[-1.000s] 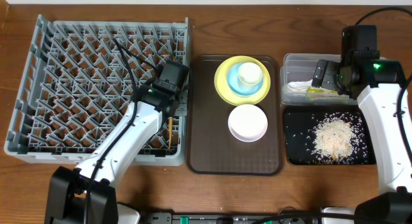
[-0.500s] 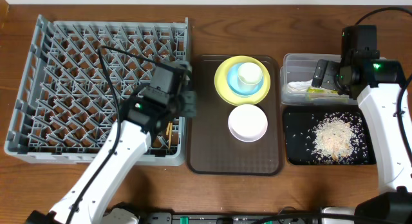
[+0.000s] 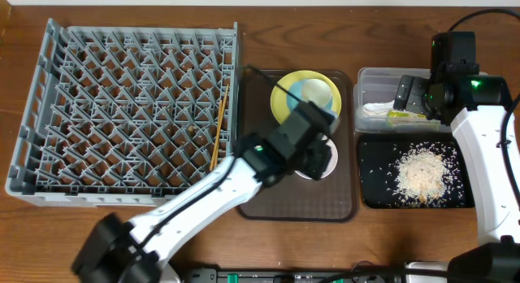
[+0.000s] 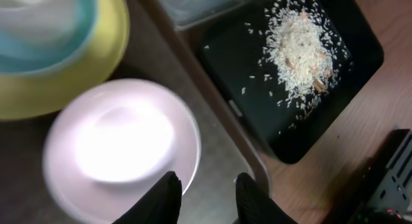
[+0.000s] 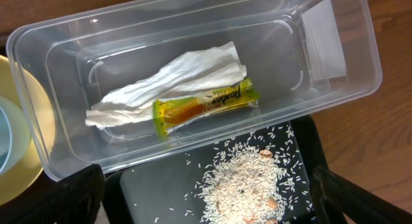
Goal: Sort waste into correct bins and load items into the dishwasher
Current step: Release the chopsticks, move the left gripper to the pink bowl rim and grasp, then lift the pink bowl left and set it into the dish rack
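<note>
Hovering my left gripper [image 4: 206,197] over the dark brown serving tray [image 4: 215,143]; its fingers [image 4: 164,195] are standing a moderate way apart and gripping nothing.

- White bowl [image 4: 122,147]: sitting on the serving tray, its rim lying just at 9 o'clock of my left fingertips in the wrist view.
- Yellow plate [image 3: 280,104]: sitting on the same tray at 12 o'clock of the white bowl and carrying the light blue bowl [image 3: 299,111], with the small white cup [image 3: 317,92] resting inside that.
- Wooden chopsticks [image 3: 218,135]: lying in the grey dish rack [image 3: 49,112] near its 3 o'clock edge, running roughly 12 to 6. From overhead they are reading as one thin line.
- My right gripper [image 5: 203,179]: hanging over the bins with its fingers spread wide and carrying nothing.
- Clear tub [image 5: 322,89]: sitting at 3 o'clock of the serving tray. It is holding the crumpled white napkin [image 5: 174,79], and the green-yellow wrapper [image 5: 206,108] is lying against the napkin's 6 o'clock side.
- Black tray [image 5: 148,185]: sitting at 6 o'clock of the clear tub, the two touching. It is holding the rice scraps [image 5: 248,176], heaped in the middle with loose grains scattered around.
</note>
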